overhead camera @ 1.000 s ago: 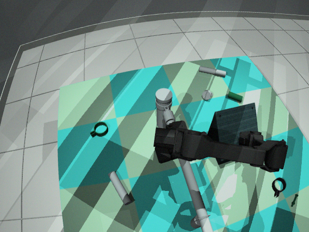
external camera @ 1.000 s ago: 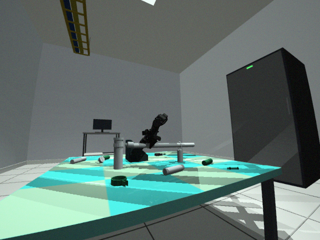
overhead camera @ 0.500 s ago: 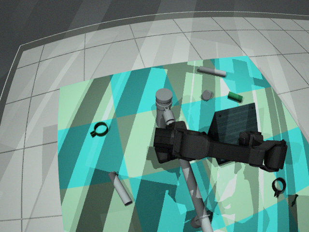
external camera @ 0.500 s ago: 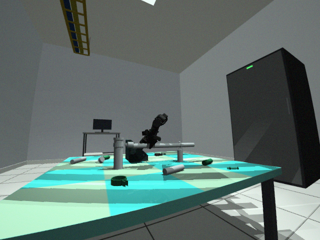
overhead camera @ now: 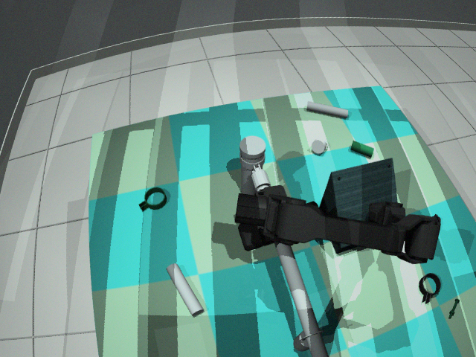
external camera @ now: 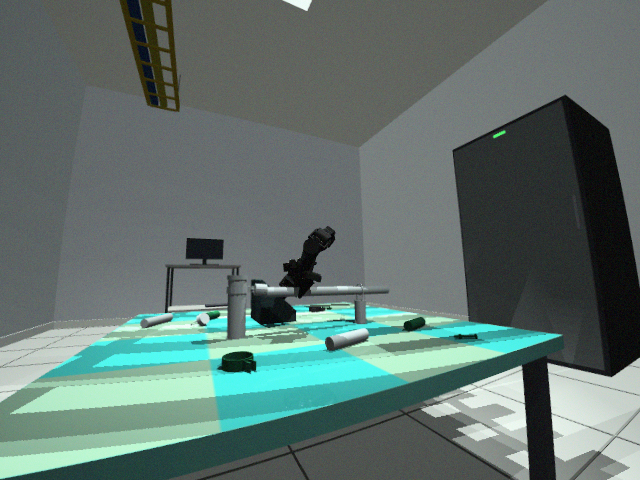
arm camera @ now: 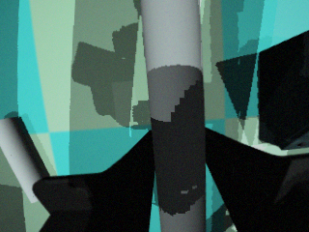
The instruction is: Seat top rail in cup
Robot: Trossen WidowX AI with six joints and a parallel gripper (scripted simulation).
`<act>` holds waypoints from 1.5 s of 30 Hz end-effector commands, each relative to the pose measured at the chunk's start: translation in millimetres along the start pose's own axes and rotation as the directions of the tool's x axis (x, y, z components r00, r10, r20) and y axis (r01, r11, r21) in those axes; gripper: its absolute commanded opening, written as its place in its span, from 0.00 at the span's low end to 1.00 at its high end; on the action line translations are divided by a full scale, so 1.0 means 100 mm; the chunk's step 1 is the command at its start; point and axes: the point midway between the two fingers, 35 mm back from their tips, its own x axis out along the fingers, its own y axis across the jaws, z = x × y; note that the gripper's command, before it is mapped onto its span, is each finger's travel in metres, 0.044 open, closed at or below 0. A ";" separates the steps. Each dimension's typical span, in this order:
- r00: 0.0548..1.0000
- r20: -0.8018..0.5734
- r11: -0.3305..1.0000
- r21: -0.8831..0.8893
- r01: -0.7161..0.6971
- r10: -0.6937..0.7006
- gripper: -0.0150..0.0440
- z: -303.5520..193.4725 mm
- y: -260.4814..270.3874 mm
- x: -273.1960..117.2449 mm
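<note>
The grey big post (external camera: 236, 317) stands upright under its cap (overhead camera: 252, 145) (external camera: 236, 279). The brace band (overhead camera: 252, 159) (external camera: 236, 290) is around it just below the cap. The pale rail-end cup (overhead camera: 260, 178) (external camera: 261, 289) hangs on the band, facing the rail. The grey rail (overhead camera: 294, 277) (external camera: 336, 290) (arm camera: 174, 34) runs level through the loop cap (overhead camera: 301, 341) (external camera: 360, 296). In the exterior view its near end meets the cup's mouth in line; how deep it sits cannot be told. My gripper (external camera: 301, 292) (arm camera: 175, 131) is shut on the rail near the cup. The arm hides that part in the top view.
A dark slanted block (overhead camera: 361, 188) stands beside the arm. A dark ring clamp (overhead camera: 155, 198) (external camera: 237, 361) and a pale tube (overhead camera: 185, 290) (external camera: 346, 339) lie left. Another tube (overhead camera: 326, 109), a green cylinder (overhead camera: 361, 149) and a round piece (overhead camera: 318, 146) lie behind. Another ring (overhead camera: 429, 285) lies right.
</note>
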 end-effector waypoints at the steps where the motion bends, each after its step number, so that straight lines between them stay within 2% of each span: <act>1: 0.999 0.035 1.000 0.009 -0.014 0.014 0.25 0.16 0.00 -0.09; 41: 0.999 0.036 1.000 0.008 -0.014 0.014 0.25 0.43 -0.01 -0.02; 45: 1.000 0.016 1.000 -0.001 -0.007 0.007 0.25 0.34 0.01 0.00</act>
